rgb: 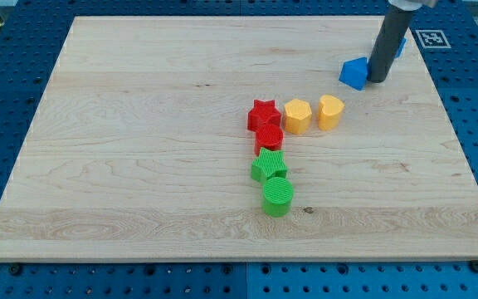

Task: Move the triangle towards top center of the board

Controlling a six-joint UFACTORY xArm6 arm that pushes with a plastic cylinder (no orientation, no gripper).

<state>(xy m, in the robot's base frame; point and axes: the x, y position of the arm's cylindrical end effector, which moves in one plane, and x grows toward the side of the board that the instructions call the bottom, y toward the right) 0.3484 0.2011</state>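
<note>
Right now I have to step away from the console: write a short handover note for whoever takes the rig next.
Arm: no jaws, just the rod; my tip rests on the board near the view's top right, right beside the blue triangle, on its right side, touching or nearly so.
Other blocks: red star and red cylinder, two yellow blocks, green star and green cylinder, all clustered around mid-board.
Done: tip placed at the triangle.
Left: the triangle is still far right; it probably needs pushing toward the view's left along the top edge to reach top centre. That path looks free of blocks.
</note>
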